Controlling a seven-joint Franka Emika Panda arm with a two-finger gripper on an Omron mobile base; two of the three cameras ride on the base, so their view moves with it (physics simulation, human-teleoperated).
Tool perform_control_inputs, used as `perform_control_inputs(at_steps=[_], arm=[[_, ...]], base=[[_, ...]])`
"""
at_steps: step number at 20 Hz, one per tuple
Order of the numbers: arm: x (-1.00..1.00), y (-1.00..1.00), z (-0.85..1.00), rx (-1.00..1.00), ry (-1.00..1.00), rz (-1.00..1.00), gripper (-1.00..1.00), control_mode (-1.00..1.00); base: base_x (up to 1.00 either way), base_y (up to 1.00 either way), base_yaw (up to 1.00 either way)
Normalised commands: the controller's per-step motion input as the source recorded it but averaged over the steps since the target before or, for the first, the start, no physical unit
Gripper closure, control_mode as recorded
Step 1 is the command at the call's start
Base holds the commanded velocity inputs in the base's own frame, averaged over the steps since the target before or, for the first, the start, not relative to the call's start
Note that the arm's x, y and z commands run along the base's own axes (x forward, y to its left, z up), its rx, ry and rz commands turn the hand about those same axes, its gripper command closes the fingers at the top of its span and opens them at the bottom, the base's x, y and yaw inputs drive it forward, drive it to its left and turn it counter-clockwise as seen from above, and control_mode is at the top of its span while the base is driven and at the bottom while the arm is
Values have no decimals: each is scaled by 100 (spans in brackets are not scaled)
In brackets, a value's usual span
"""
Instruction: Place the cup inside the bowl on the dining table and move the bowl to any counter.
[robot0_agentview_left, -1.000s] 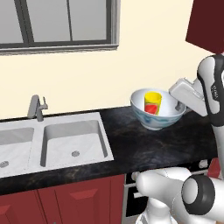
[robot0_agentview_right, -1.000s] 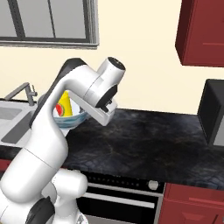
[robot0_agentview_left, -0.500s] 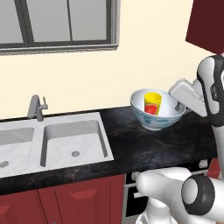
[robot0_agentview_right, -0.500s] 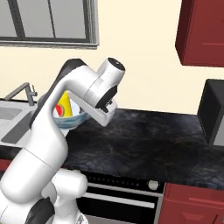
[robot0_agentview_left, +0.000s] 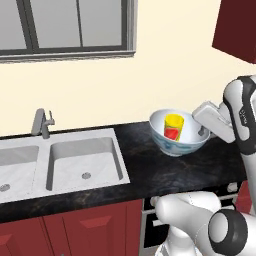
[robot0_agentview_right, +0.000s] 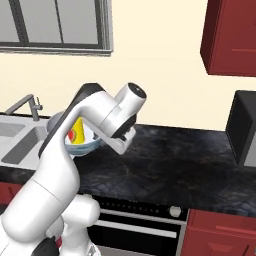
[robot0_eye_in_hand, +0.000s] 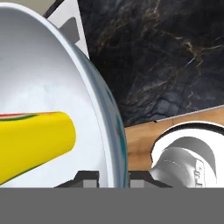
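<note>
Bright, even, sharp, perhaps faint shadows

The arm (robot0_agentview_right: 90, 125) is glossy white, built of rounded thick segments with dark grey rings at the joints. At 5 o'clock in the left base view sits a bulbous white base (robot0_agentview_left: 197, 225) with one dark round cap.

Yellow cup (robot0_agentview_left: 174, 126), white bowl (robot0_agentview_left: 187, 145), black marbled counter (robot0_agentview_left: 150, 170).

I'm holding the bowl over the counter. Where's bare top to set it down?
Bare counter lies just in front of the bowl, between the sink and the arm. In the right base view the stretch toward the microwave is free too. The sink side is clear.
</note>
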Motion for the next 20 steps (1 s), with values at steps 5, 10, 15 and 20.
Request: perform_control_inputs(at_steps=[5, 10, 15, 20], arm=[[26, -8, -8, 0, -5, 0, 100, -100], [42, -20, 0, -2, 3, 0, 100, -100], [24, -35, 0, -3, 7, 0, 100, -100], [13, -27, -7, -3, 0, 0, 100, -100]], base=[[0, 0, 0], [0, 0, 0], [0, 0, 0], [0, 0, 0]])
